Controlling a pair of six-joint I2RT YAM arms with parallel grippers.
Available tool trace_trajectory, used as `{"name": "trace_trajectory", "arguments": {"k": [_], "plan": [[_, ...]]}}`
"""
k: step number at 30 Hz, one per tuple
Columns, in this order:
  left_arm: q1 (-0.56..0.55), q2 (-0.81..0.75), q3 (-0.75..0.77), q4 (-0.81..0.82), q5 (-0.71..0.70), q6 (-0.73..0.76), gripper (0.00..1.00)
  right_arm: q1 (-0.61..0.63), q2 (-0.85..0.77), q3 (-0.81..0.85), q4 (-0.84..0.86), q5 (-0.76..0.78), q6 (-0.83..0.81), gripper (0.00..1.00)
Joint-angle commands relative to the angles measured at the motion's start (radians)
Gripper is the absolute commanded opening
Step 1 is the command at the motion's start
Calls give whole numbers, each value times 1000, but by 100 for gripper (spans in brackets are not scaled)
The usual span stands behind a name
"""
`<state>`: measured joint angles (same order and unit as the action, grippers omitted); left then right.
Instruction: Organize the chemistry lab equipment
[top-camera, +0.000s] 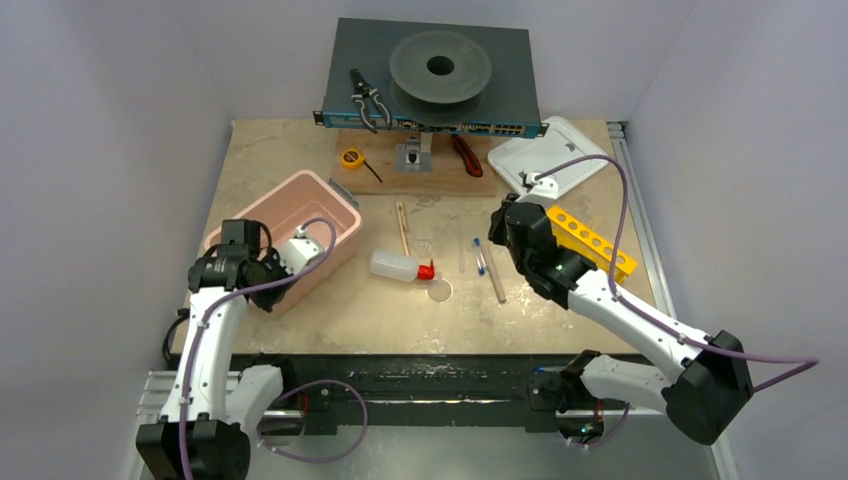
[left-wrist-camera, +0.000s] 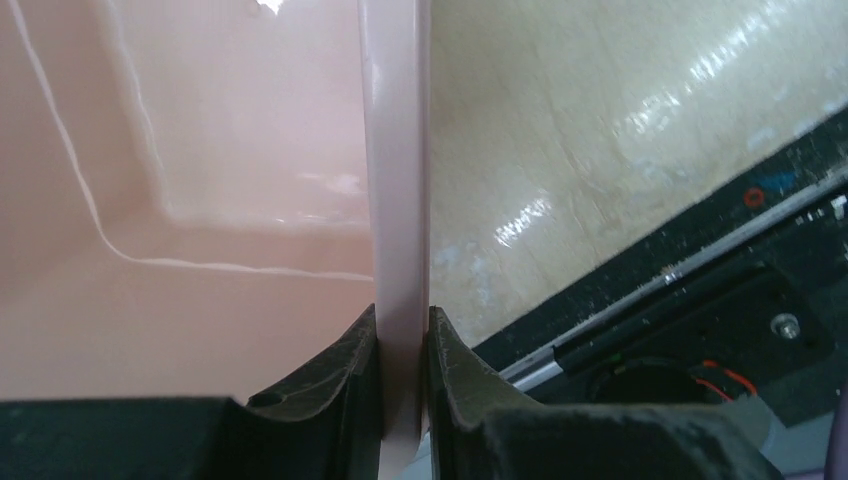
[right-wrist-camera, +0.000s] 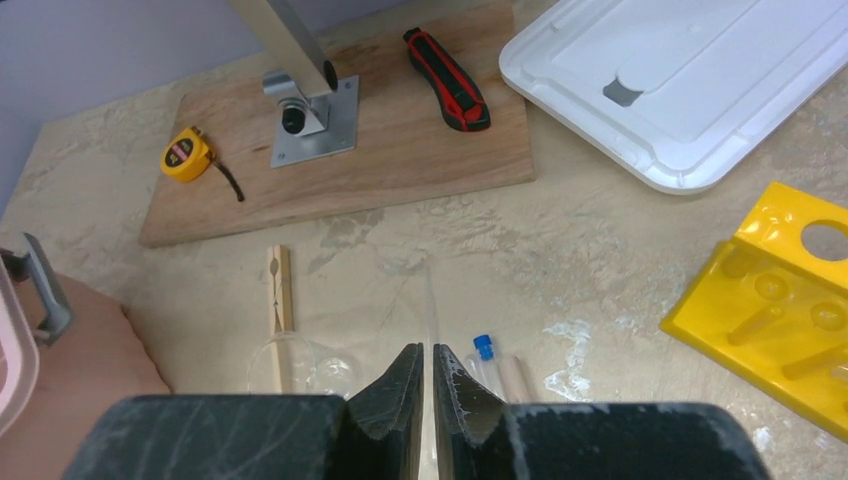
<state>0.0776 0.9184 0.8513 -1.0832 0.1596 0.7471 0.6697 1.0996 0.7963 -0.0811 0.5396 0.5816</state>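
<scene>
The squeeze bottle (top-camera: 398, 265), blue-capped tubes (top-camera: 479, 256) and wooden sticks (top-camera: 494, 281) lie loose on the surface right of the pink bin (top-camera: 340, 197). The left end effector (left-wrist-camera: 402, 320) is clamped on that bin's rim. The right end effector (right-wrist-camera: 428, 352) is closed, farther right of the bin by the tubes. Shifting the bin seems to be the step in hand, and the next move calls for lifting an item into it.

Top camera looks down from 6 o'clock. Left wrist hugs the pink bin (left-wrist-camera: 395, 150); right wrist faces 12 o'clock, sharing the tape measure (right-wrist-camera: 186, 153).
</scene>
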Motion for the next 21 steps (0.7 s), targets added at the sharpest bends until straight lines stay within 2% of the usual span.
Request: {"name": "trace_trajectory", "arguments": {"k": [1,8,15,18,21], "plan": [[0,-35,-24,-136,94,210,12,3,36,4,30,-18,-2,9],[0,-33,-33,-151,100,362,12,0,121,6,7,-6,60,10],[1,-28,-57,-89,-4,436,12,17,161,21,54,-77,1,26],[2,-37,-56,-70,-17,427,23,26,188,40,75,-129,-37,35],[1,-41,-9,-65,22,377,37,46,229,69,65,-156,-62,49]]}}
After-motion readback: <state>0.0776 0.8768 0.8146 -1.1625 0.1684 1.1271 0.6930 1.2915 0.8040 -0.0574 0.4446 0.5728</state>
